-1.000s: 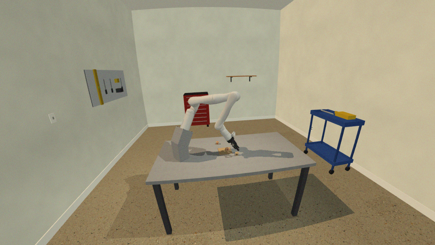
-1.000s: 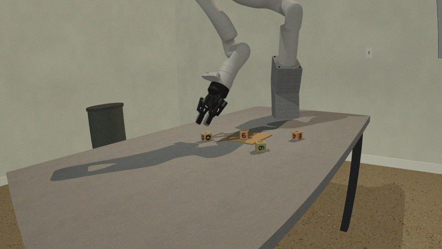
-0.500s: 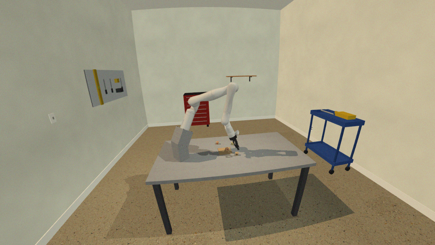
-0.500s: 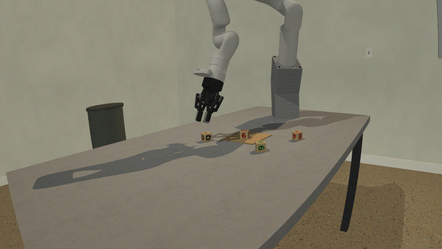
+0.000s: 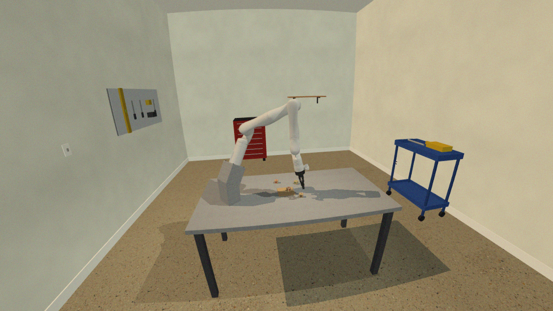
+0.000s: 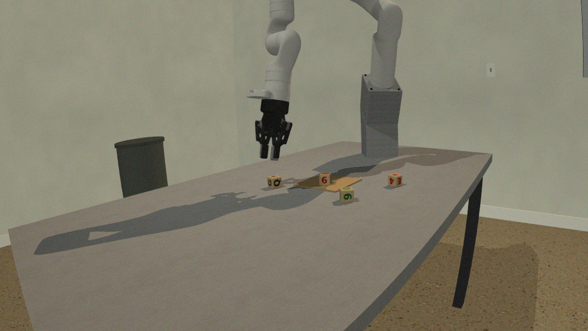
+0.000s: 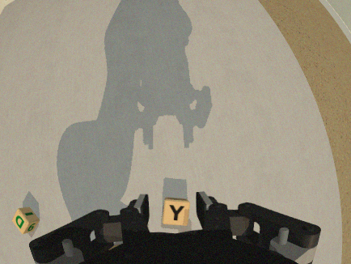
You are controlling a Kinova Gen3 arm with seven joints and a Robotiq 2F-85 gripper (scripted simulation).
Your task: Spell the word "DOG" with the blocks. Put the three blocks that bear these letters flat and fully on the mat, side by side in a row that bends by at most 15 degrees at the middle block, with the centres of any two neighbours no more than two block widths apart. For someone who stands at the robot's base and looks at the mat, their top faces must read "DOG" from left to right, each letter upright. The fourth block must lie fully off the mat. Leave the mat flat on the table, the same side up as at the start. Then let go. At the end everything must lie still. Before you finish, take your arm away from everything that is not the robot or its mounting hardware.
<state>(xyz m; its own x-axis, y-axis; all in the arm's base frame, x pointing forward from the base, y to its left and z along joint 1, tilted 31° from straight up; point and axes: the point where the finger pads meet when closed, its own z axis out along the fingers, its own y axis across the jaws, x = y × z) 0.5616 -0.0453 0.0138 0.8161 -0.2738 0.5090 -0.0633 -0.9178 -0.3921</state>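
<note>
Approaching the Y-marked block (image 5: 296, 181) (image 6: 274, 181) (image 7: 175, 212), beside the mat (image 5: 280, 190) (image 6: 347, 183).
Noted with fingers (image 5: 302, 185) (image 6: 275, 153) half wide, empty; likely calls for lowering, then gripping.

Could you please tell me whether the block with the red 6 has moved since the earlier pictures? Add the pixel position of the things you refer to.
No, the block with the red 6 (image 5: 288, 189) (image 6: 325, 179) has stayed in the same place relative to the robot's pedestal (image 5: 231, 189) (image 6: 379, 123).
</note>
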